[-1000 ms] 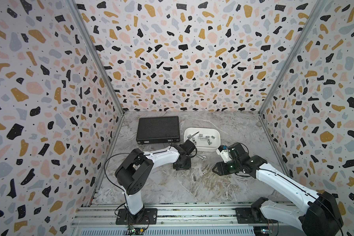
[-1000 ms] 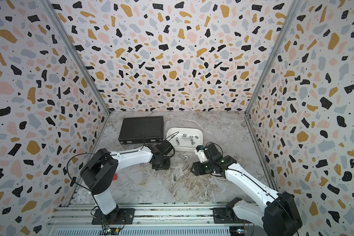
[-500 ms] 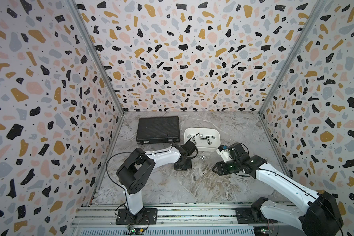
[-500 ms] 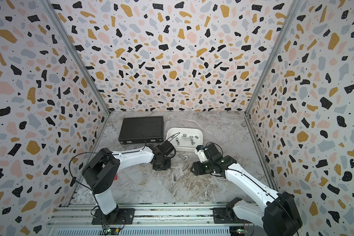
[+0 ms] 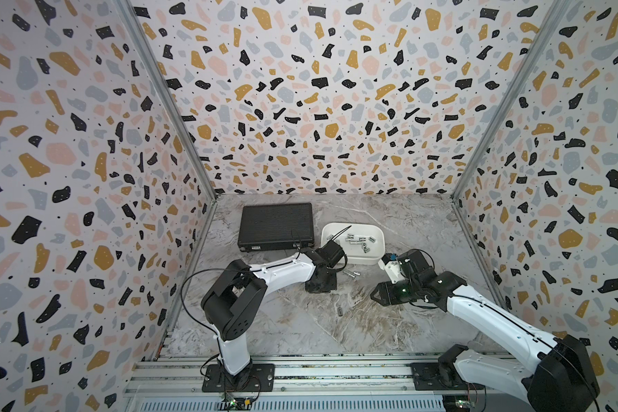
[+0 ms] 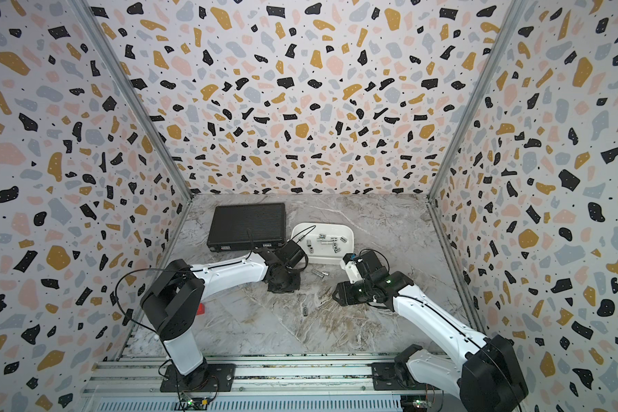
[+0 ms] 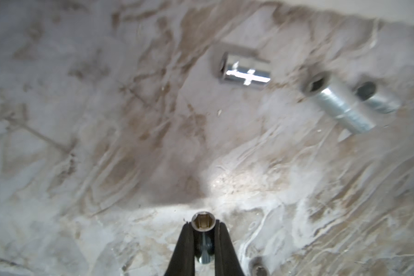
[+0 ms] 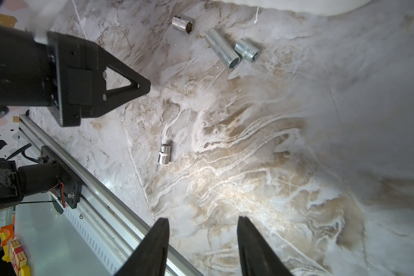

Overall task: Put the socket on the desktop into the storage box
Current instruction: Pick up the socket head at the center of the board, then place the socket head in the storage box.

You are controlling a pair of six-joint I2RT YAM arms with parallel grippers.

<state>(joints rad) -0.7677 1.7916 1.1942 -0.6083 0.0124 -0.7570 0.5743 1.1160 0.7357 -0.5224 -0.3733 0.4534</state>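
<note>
The left gripper (image 7: 204,225) pinches a small hex socket (image 7: 203,221) between its jaw tips near the middle of the desktop (image 7: 105,119), while the right gripper (image 8: 203,219) holds its jaws spread and empty.

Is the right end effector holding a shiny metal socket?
No, the right end effector stands open and empty above the grey-white marble desktop.

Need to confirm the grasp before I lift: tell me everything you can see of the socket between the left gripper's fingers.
The socket is a small, shiny, chrome-looking metal cylinder. Its six-sided mouth faces the left wrist camera. The rest of its body runs back between the two black fingers of the left gripper, which are shut on it from both sides. It sits over the marble desktop; whether it touches the surface is unclear.
</note>
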